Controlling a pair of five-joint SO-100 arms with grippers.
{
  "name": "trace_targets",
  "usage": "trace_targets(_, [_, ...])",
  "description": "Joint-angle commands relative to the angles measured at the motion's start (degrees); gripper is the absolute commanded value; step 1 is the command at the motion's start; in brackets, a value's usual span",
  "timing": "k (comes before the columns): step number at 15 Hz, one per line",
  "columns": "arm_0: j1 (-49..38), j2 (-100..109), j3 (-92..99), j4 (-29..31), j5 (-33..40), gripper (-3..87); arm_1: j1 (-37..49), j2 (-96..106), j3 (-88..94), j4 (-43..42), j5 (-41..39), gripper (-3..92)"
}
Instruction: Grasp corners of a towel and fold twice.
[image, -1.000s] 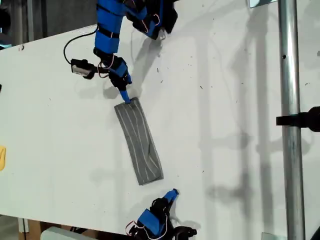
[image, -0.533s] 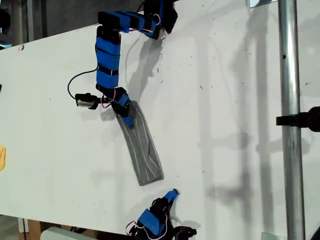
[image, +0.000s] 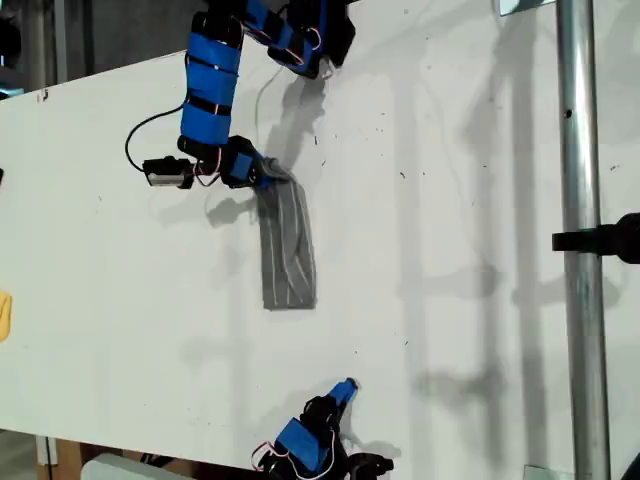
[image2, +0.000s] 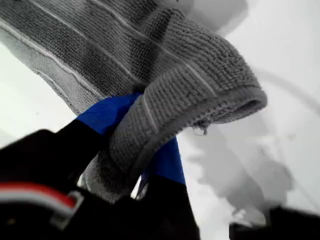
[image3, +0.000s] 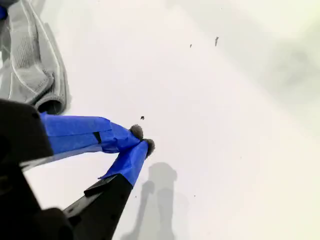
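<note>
Reaching down from the top of the exterior view, a blue arm bends at the elbow and brings my first gripper (image: 272, 176) onto the upper end of the towel (image: 288, 250). The towel lies as a long narrow folded strip on the white table (image: 450, 250), running from the fingertips toward the lower part of that view, with its far end resting flat. A small grey camera block with a black cable hangs off the wrist on the side away from the towel. At the bottom edge of the same view sits my second gripper (image: 343, 388), well apart from the towel's lower end, pointing up across the bare table. A metal pole (image: 580, 240) stands upright at the exterior view's right.

In the first wrist view, the blue-taped fingers (image2: 107, 115) are pinched onto a folded corner (image2: 210, 75) of the grey striped cloth; the fabric wraps over and between them and curls into a loop just past the tips, raised a little above the table.

In the second wrist view, the second gripper's blue fingers (image3: 125, 162) are pressed together at their tips, holding nothing, over the white surface. A folded end of the towel shows beyond and to one side of them, not touching.

No writing or labels can be read anywhere.
</note>
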Motion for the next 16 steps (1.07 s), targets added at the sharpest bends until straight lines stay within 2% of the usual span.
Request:
trace_targets(1, [-1.41,0.35,-0.09,-0.53,1.58,-2.6,-2.81,17.49,1.67,18.9,3.6,-0.2])
trace_targets(3, [-1.67,0.35,-0.26,-1.23,2.29,-2.6,-7.65,25.66,-1.14,30.41,7.47,-0.2])
trace_targets(4, [-1.32,0.35,-0.26,-1.23,2.02,-2.6,-9.23,26.28,-3.87,32.43,8.96,-0.2])
trace_targets(5, [-1.23,0.35,0.0,-1.23,1.76,-2.6,-10.37,24.35,-3.25,26.81,9.32,-0.2])
trace_targets(8, [-1.14,0.35,0.0,-1.14,1.32,-2.6,-14.85,1.93,-6.15,2.55,10.28,-0.2])
trace_targets(11, [-1.05,0.35,0.88,-0.7,-0.35,-2.6,-16.52,-13.1,-18.37,-6.86,10.63,2.1])
trace_targets(12, [-1.05,0.35,0.97,0.79,-1.76,-2.4,-17.05,-11.69,-20.3,-9.93,10.99,24.4])
trace_targets(13, [-1.32,0.35,1.05,2.29,-2.81,-1.8,-17.14,-5.45,-21.01,-12.74,9.49,33.3])
trace_targets(14, [-2.2,0.35,1.05,2.37,-0.7,-1.8,-16.79,4.57,-19.16,-17.31,6.94,26.2])
trace_targets(15, [-3.6,0.35,1.05,2.37,-2.29,-1.8,-15.21,15.47,-11.43,-23.12,6.06,21.1])
trace_targets(16, [-5.27,0.35,1.05,2.37,-0.62,-1.8,-13.01,24.79,-1.32,-26.46,6.68,20.7])
